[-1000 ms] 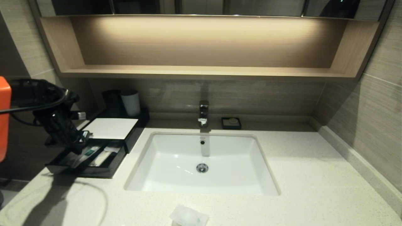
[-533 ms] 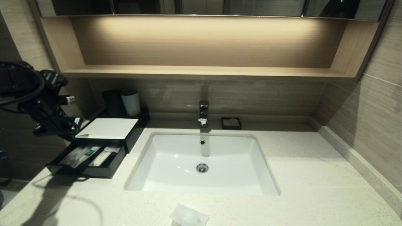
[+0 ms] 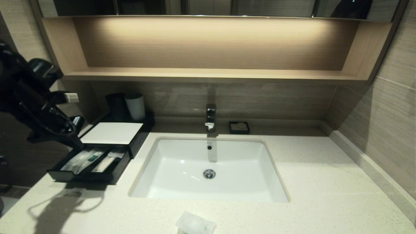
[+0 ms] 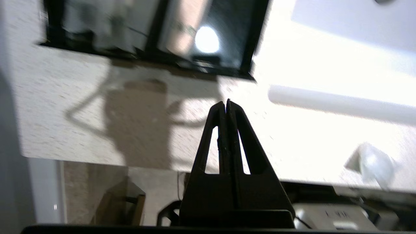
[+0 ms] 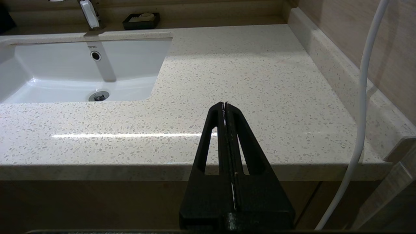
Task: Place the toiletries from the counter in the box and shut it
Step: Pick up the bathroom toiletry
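Cream speckled stone forms the surface [image 3: 325,182], into which a white sunken basin [image 3: 208,169] is set, with a tan wooden shelf [image 3: 208,74] mounted above it. At the surface's left end the box [image 3: 112,133] is shown, its white top panel visible and its front drawer [image 3: 87,164] pulled out. Slim clear sachets [image 3: 86,159], one with a green-tipped item, are seen lying inside the drawer. A small crinkly packet [image 3: 195,224] is left on the surface at its near edge, in front of the basin. The left hand [image 4: 226,104] is held above the surface's left end, near the drawer, fingers pressed together and empty. The right hand [image 5: 225,104] is parked before the surface's right front edge, fingers likewise together.
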Tool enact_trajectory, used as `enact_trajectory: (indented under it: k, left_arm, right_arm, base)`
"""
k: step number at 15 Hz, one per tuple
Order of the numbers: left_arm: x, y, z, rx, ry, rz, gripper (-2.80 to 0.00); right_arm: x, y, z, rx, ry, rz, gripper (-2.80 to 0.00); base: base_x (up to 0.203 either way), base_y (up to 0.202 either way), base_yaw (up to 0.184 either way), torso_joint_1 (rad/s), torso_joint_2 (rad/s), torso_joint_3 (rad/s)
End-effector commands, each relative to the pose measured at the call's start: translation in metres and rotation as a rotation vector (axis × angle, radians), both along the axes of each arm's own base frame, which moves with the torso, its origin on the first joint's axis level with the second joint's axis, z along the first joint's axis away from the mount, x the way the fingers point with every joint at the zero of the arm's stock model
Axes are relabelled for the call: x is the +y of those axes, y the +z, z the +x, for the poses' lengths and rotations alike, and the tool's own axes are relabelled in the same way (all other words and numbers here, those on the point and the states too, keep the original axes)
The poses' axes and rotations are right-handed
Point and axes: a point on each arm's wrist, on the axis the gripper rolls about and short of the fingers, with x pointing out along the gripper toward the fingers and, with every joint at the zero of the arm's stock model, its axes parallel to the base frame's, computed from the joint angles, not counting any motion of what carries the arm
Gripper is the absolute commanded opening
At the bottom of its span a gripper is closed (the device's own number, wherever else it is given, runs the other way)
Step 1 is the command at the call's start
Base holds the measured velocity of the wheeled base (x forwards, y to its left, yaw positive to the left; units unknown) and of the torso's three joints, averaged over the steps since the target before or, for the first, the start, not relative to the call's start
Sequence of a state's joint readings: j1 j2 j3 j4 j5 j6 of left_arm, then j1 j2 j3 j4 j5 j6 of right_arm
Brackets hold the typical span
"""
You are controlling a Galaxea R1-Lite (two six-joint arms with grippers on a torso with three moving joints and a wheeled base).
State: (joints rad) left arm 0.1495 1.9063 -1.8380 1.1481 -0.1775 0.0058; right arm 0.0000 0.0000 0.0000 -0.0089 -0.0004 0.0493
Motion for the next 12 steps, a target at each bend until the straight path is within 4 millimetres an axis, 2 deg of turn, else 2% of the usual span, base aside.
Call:
enact_trajectory:
  k: [1, 7, 12]
  left_arm:
    - [-0.019, 0.009, -0.034, 0.014, -0.07, -0.08, -2.8]
    - [-0.105, -0.005, -0.076, 0.155, -0.304, -0.165, -2.8]
    - [-0.15, -0.017, -0.093, 0.232, -0.4, -0.159, -2.8]
  right_arm:
    - [0.0, 0.0, 0.0, 0.001, 0.0, 0.0, -2.8]
    - [0.0, 0.0, 0.0, 0.001, 0.0, 0.0, -2.8]
    - [0.0, 0.0, 0.0, 0.001, 0.0, 0.0, -2.8]
  base:
    - [0.0, 0.0, 0.0, 0.0, 0.0, 0.0]
    - [0.0, 0.0, 0.0, 0.0, 0.0, 0.0]
    - [0.0, 0.0, 0.0, 0.0, 0.0, 0.0]
